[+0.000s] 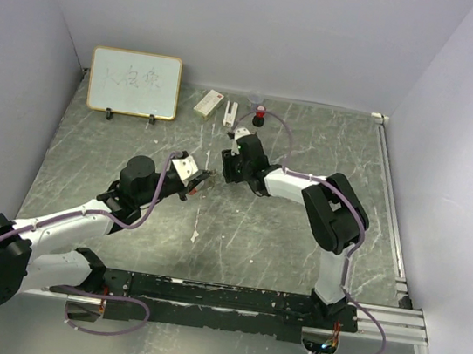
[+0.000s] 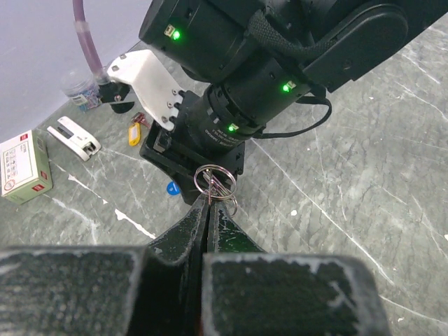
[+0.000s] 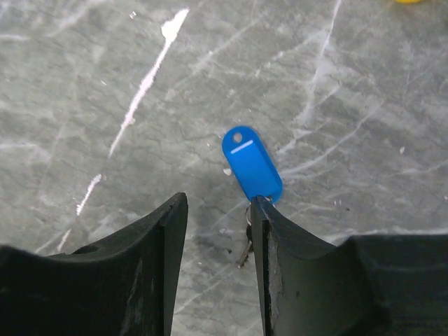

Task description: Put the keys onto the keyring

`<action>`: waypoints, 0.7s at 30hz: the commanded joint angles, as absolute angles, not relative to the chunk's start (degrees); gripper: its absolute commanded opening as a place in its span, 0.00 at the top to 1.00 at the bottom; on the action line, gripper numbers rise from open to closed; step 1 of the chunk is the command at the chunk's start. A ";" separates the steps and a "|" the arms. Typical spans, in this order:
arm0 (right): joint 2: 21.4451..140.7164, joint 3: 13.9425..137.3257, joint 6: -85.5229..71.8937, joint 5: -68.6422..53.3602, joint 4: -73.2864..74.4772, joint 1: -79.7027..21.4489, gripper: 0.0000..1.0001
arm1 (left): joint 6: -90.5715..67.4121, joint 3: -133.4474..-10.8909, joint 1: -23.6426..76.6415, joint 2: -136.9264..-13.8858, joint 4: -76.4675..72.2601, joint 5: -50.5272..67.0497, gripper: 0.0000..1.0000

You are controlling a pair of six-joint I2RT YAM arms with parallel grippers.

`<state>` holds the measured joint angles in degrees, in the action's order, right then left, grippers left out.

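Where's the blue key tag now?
In the right wrist view, the blue tag lies on the table just ahead of the right gripper, its near end by one fingertip.

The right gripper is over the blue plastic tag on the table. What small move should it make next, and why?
Probably shift the right gripper sideways toward the flat blue plastic tag, before closing. Its jaws stand open, but the tag and its small metal key lie at one finger's edge, not centred in the gap. The left gripper is shut on the silvery wire ring.
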<state>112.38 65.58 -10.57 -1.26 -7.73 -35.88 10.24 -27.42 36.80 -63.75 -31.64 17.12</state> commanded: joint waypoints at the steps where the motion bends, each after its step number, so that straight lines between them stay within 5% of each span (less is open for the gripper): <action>1: 113.09 66.47 -8.99 5.91 -5.07 -36.95 0.59 | 10.20 -27.38 36.43 -62.11 -33.57 17.21 0.93; 21: 113.70 65.51 -7.30 11.07 -4.76 -38.06 0.67 | 10.13 -27.25 36.41 -62.05 -33.64 17.21 0.93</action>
<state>112.55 65.47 -7.86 9.96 -5.19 -37.74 10.24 -27.42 36.80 -63.18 -31.46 17.10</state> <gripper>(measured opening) 0.351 0.075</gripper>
